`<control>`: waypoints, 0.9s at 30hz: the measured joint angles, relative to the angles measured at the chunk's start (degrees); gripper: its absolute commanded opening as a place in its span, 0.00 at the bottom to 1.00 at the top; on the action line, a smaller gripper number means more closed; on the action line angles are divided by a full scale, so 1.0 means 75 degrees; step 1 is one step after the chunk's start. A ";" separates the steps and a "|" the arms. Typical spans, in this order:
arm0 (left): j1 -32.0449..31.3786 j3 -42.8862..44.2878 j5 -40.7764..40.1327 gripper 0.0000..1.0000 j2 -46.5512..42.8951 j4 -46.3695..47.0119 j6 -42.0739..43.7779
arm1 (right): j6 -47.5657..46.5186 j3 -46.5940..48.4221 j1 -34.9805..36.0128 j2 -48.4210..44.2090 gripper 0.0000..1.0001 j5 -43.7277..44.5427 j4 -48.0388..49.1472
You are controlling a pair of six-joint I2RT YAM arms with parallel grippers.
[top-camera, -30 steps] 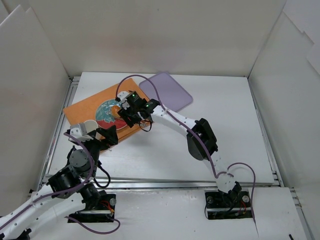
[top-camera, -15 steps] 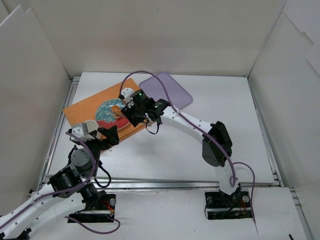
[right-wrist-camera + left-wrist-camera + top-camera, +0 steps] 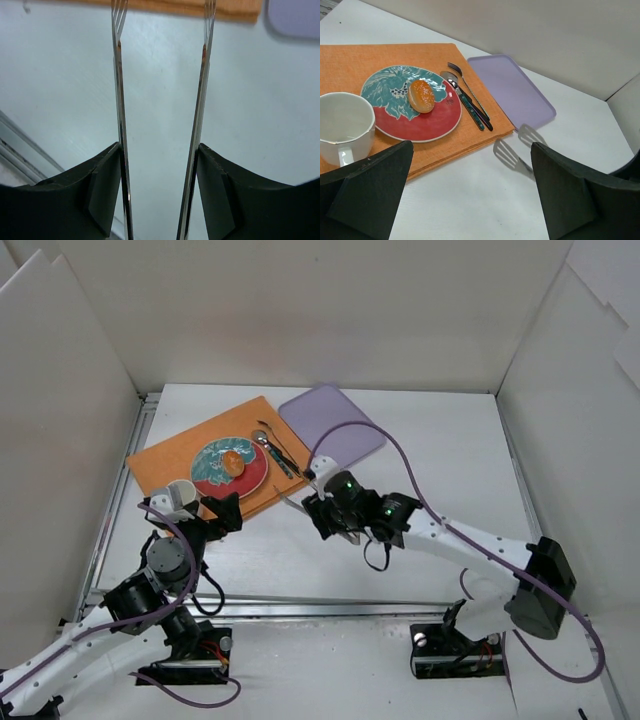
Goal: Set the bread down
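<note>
The bread [image 3: 231,462], a small golden-orange bun, lies on the red and teal plate [image 3: 252,478], free of any gripper; it also shows in the left wrist view [image 3: 421,95]. My right gripper [image 3: 322,516] holds metal tongs [image 3: 119,75] whose two arms stand apart with nothing between them. The tong tips [image 3: 506,152] hover over the white table just off the near right edge of the orange placemat [image 3: 160,455]. My left gripper [image 3: 196,512] is open and empty, low near the placemat's front edge, next to the white cup [image 3: 345,120].
A fork and a spoon [image 3: 275,450] lie on the placemat to the right of the plate. A lilac tray [image 3: 335,420] lies behind on the right. White walls enclose the table on three sides.
My right arm has drawn back from the plate toward the near right with the tongs. The bread stays on the plate. The left arm has barely moved.
</note>
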 measured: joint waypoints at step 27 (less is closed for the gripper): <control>0.0000 -0.0093 0.0291 1.00 -0.0294 0.0134 0.0117 | 0.0944 -0.2637 -0.0356 0.0970 0.75 -0.0140 0.1291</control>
